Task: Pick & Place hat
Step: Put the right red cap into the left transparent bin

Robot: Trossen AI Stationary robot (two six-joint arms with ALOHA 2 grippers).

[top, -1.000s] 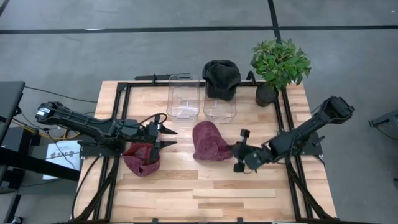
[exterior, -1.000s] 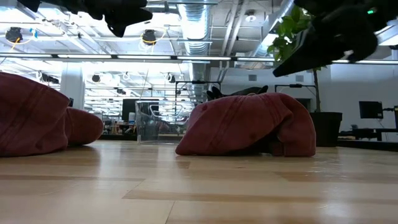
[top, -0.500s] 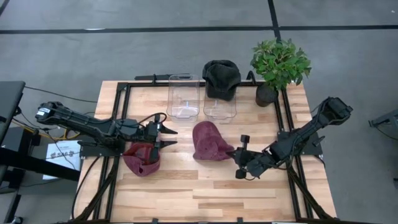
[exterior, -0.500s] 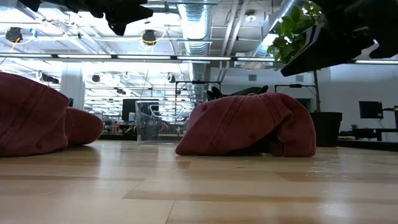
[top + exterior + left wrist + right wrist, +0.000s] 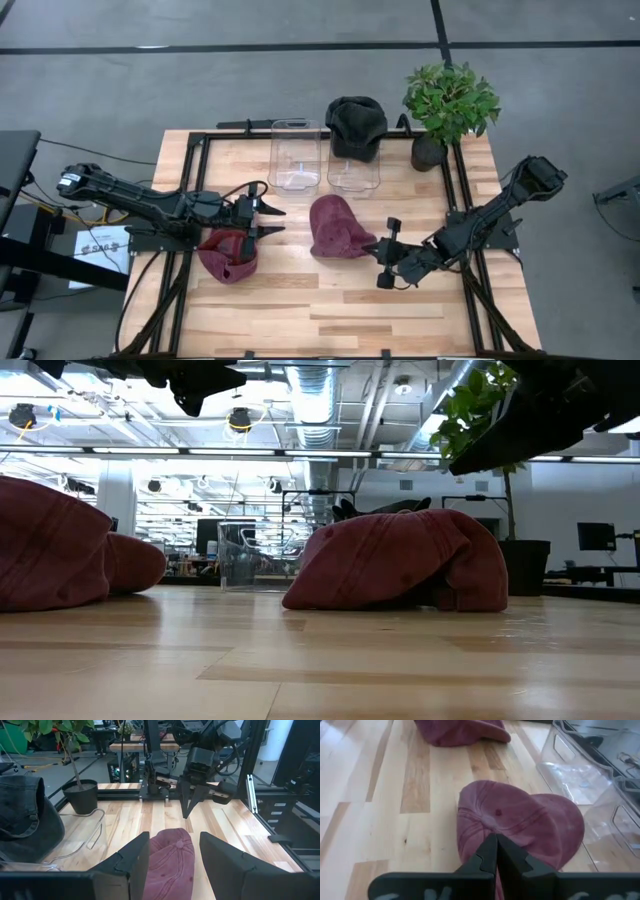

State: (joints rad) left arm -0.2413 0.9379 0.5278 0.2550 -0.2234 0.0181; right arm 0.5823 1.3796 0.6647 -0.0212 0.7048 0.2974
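- Two maroon caps lie on the tabletop: one maroon cap in the middle, just in front of the two clear bins, and a second maroon cap nearer the left edge. A dark grey cap sits on the far rim of the right-hand bin, beside a potted plant.
- The right claw has its fingers pressed together and holds nothing; it hangs just beside the middle cap, on the cap's right.
- The left claw stands with its fingers apart, empty, above the far edge of the second cap and pointing toward the middle one.
- To do the pick well, I judge that the right claw should spread its fingers before closing in, then pinch a fold of soft crown or the brim; the cloth will sag, so lift high enough to clear a bin's wall.
- Hard to make out: which bin is meant, and whether the middle cap's brim is tucked under. The low view shows the arms only as dark shapes overhead.
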